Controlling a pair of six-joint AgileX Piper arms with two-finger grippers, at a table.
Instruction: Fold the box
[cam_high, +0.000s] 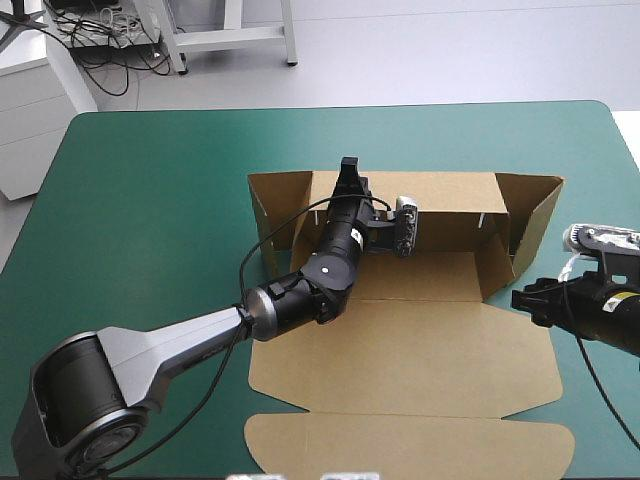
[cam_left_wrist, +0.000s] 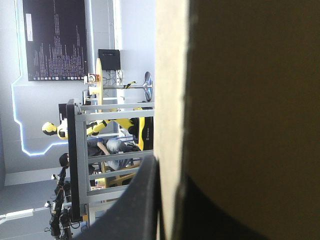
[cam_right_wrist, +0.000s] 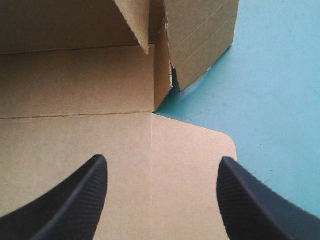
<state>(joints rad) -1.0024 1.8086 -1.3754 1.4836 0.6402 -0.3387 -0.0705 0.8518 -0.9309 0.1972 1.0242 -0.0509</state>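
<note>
– On the middle of the teal-green cover (cam_high: 150, 200), item one: the box (cam_high: 400, 350), brown, part-raised. Its far wall (cam_high: 450, 200) stands upright; its lid (cam_high: 400, 445) lies flat toward the near edge.

– Item two, my left gripper?

– Your left gripper (cam_high: 348, 178) sits on the far wall's top edge, left of its middle. The fingers are pinched almost together with the board between them (the left wrist view shows the sheet's edge running up between them). Likely reason: it props that wall upright while the sides get tucked.

– Item three, the right?

– Your right gripper (cam_high: 525, 300) hovers over the box's right edge, just near of the right wall (cam_high: 530, 225). Its fingers are spread wide and grip nothing. That wall leans outward, not yet tucked, so you look placed to take it or push it inward next.

– Condition and risk?

– Stage, by my judgement: early to middle. The pinched far wall may flex or slip if you press the right side hard, so ease in.
</note>
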